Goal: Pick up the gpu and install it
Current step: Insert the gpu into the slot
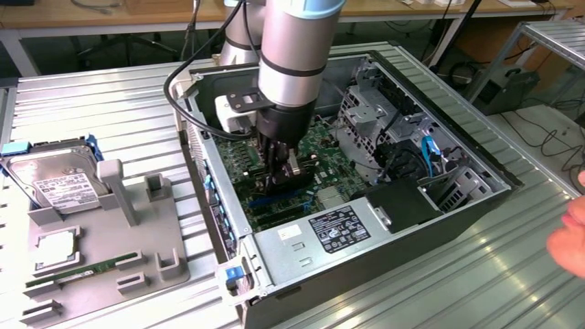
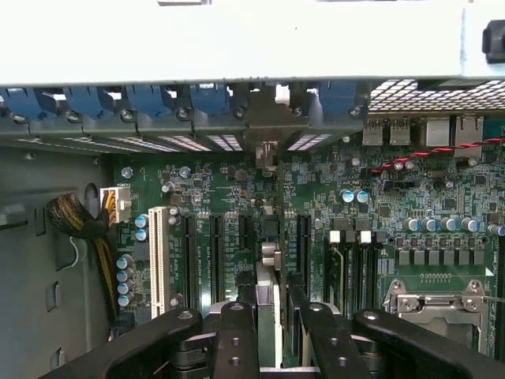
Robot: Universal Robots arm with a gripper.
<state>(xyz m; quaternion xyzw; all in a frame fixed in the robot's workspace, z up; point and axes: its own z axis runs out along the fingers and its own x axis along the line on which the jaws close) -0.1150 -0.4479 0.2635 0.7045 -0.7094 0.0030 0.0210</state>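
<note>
My gripper reaches down into the open computer case, low over the green motherboard. Its black fingers are shut on the gpu, which I see edge-on as a thin upright card between them. The card stands over the black expansion slots, in line with the gap between two of them. Its silver end bracket sits against the case's rear wall, between the blue slot clips. I cannot tell whether the card's lower edge is in a slot.
A grey parts fixture on the exterior view's left carries a hard drive, a processor and a green memory stick. In the case are a power supply, drive cage and cable bundle. A person's hand shows at the right edge.
</note>
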